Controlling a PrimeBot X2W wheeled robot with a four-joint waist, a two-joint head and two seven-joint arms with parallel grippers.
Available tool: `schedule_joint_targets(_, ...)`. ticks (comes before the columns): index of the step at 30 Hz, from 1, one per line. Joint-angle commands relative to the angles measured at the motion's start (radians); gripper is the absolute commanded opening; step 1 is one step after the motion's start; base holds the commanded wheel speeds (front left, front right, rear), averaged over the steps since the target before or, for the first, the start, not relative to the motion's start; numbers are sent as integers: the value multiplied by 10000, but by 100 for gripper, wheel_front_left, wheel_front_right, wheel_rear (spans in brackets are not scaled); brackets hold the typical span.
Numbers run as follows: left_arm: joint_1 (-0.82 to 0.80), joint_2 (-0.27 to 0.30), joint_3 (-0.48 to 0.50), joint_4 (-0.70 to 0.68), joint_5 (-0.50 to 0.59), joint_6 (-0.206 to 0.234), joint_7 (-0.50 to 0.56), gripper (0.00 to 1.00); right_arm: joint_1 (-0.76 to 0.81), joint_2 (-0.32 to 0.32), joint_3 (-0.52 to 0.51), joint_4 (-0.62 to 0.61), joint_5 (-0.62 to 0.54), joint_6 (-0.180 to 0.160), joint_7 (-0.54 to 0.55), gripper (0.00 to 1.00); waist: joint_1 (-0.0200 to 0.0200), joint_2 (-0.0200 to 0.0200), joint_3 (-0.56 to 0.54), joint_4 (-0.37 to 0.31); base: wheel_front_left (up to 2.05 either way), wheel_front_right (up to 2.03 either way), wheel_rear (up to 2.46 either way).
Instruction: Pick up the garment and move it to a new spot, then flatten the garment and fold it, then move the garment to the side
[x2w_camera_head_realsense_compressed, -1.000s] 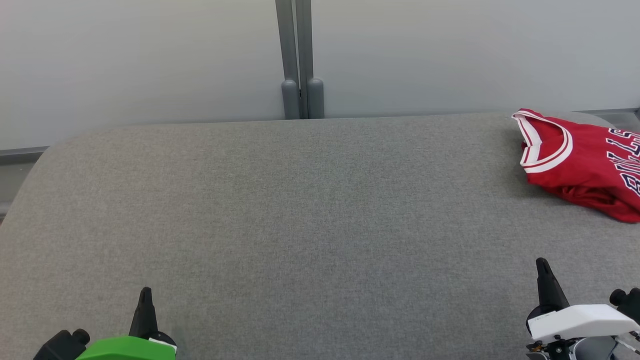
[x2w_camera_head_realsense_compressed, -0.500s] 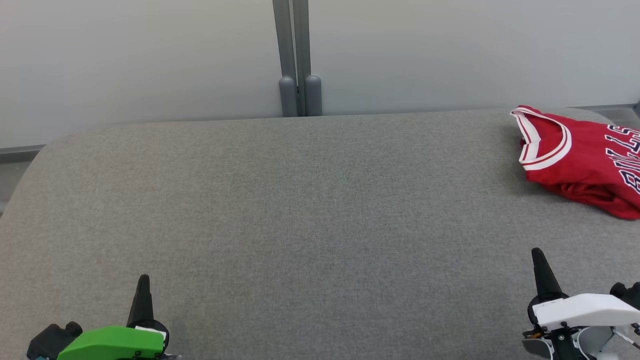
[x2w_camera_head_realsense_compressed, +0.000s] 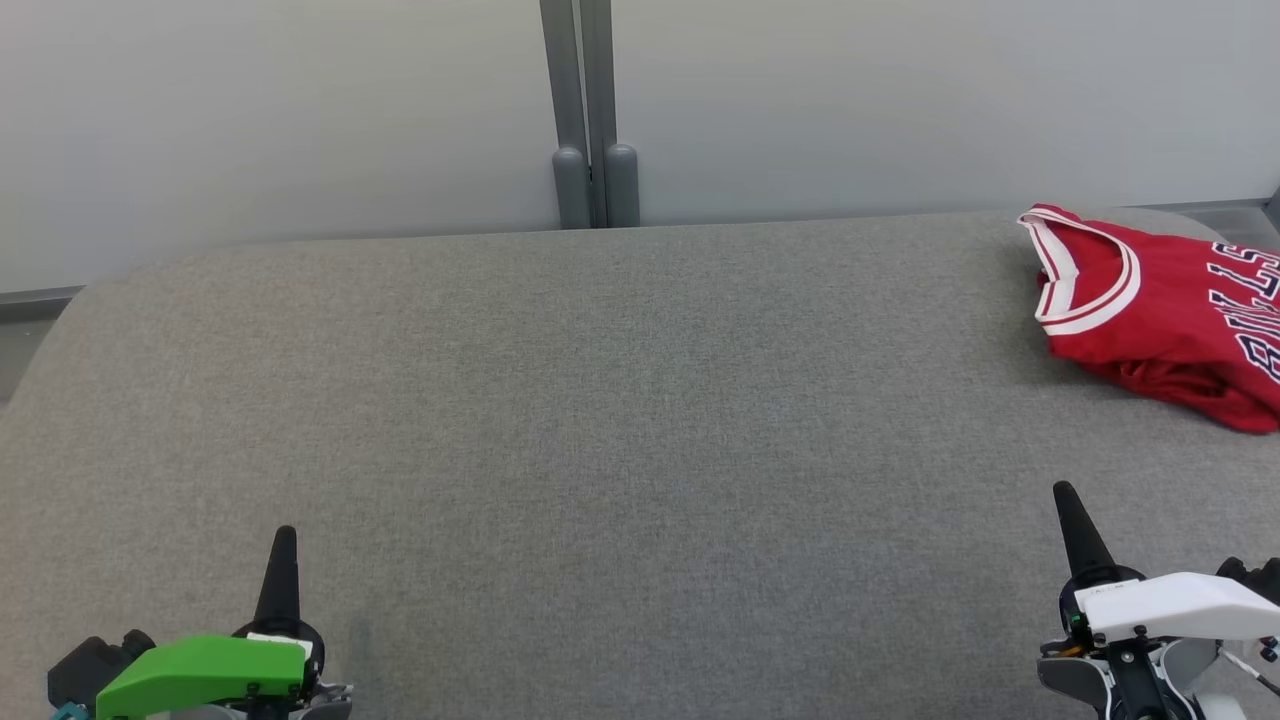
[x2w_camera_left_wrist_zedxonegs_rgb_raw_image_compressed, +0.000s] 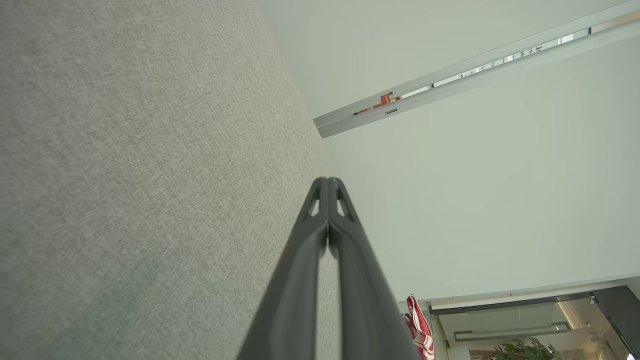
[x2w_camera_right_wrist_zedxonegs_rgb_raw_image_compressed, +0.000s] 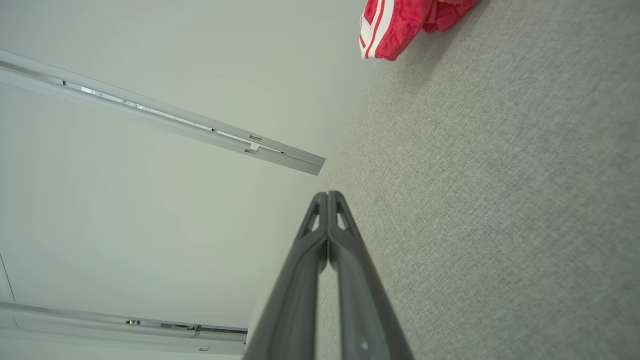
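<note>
A red basketball jersey (x2w_camera_head_realsense_compressed: 1150, 310) with white-striped trim and dark lettering is lying in a compact, rumpled bundle at the 2 o'clock corner of a wide grey woven-fabric table top (x2w_camera_head_realsense_compressed: 640, 400). Its neckline is turning toward the centre and its right part is running off the head view's edge.

The robot's two arms are sitting low at the near edge. The left gripper (x2w_camera_head_realsense_compressed: 282, 560), under a green housing, is at 7 o'clock, and the right gripper (x2w_camera_head_realsense_compressed: 1068, 520), under a white housing, is at 5 o'clock, both pointing toward 12. Each pair of long dark fingers is pressing together into a single spike and holding nothing; the wrist views are showing the tips meeting with no cloth between them. Neither gripper is touching the jersey. The right one is the nearer, yet it is well apart from the bundle, with grey fabric lying between.

Behind the table, a grey twin upright post (x2w_camera_head_realsense_compressed: 590, 120) is dividing the pale wall (x2w_camera_head_realsense_compressed: 250, 130) at 12 o'clock.

The layout is suggesting its own reason: the bundle is lying far out at the side, away from the broad middle where work would be done, while the arms are holding a neutral pose. Whether the jersey is waiting to be picked up or is already folded and set aside, the frames are not settling. Its loose lower hem is hinting at a rough fold at best.
</note>
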Motion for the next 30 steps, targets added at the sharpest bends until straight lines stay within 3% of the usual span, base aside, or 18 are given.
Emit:
schedule_joint_targets(1,-269,77,68,-99,-212,-76,57,0,-252,-68,13,-62,272,6,61,0,0,0,8,-6,0,0,0)
schedule_joint_targets(30,-689,93,310,-198,-2457,-331,695,0,-641,-86,98,-8,2931,5,684,0,0,0,176,-133,0,0,0)
